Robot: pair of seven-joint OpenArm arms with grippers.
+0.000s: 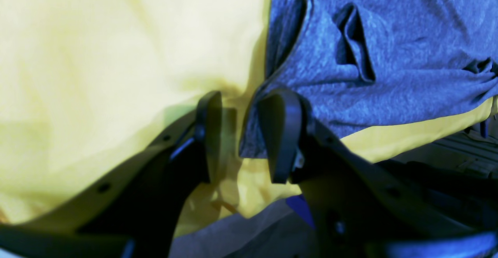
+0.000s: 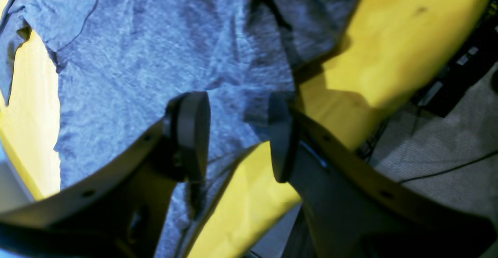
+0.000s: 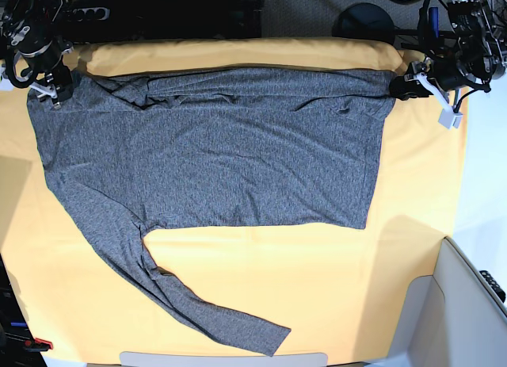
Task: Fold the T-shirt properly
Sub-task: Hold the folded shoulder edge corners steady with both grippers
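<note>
The dark grey T-shirt point(image 3: 222, 153) lies spread flat across the yellow-orange cloth point(image 3: 317, 280). One long sleeve point(image 3: 214, 315) trails toward the front edge, and the other lies folded along the shirt's back edge. My left gripper point(image 3: 405, 88) is at the shirt's back right corner. In the left wrist view its jaws point(image 1: 243, 133) stand open, with the shirt's corner point(image 1: 253, 133) between them, close to the right finger point(image 1: 280, 133). My right gripper point(image 3: 49, 88) hovers at the back left corner. Its jaws point(image 2: 237, 137) are open just above the shirt's fabric point(image 2: 155, 55).
The table's back edge runs just behind both grippers, with black gear and cables point(image 3: 158, 10) and a round black base point(image 3: 364, 22) beyond it. A pale grey box edge point(image 3: 467, 303) stands at the front right. Floor and cables point(image 2: 439, 145) show past the cloth's edge.
</note>
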